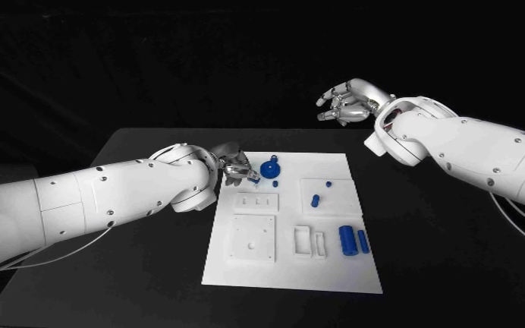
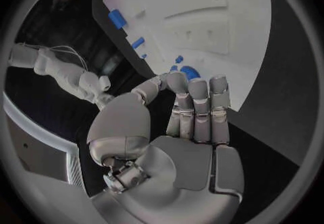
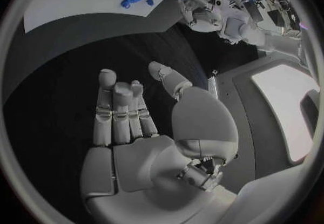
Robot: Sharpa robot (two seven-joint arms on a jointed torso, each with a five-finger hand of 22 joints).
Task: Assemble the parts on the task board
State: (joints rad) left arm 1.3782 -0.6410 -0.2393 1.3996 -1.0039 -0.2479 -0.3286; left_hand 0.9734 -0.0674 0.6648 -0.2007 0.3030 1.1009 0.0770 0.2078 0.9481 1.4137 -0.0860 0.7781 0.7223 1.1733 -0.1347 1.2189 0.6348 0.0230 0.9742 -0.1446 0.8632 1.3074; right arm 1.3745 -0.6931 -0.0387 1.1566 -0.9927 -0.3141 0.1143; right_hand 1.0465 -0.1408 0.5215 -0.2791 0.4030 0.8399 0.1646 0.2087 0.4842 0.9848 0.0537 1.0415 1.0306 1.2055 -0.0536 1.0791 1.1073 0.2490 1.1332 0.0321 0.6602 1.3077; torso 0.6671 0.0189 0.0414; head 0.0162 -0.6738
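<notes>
Left robot hand (image 1: 237,167) pinches small blue part (image 1: 254,179).

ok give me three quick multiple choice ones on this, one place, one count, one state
1. Where is the round blue plastic disc?
A. on the board's far left corner area
B. on the board's near right corner
C. off the board, on the black table

2. How many long blue cylinders lie side by side near the board's right edge?
A. one
B. two
C. four

3. What is the right hand doing?
A. gripping the disc
B. pressing on the board
C. raised, fingers apart, holding nothing

Key: 1 A, the disc lies on the flat white task board beside the left hand, which pinches a small blue part. 2 B, two cylinders show. 3 C, the right hand is up beyond the table.
</notes>
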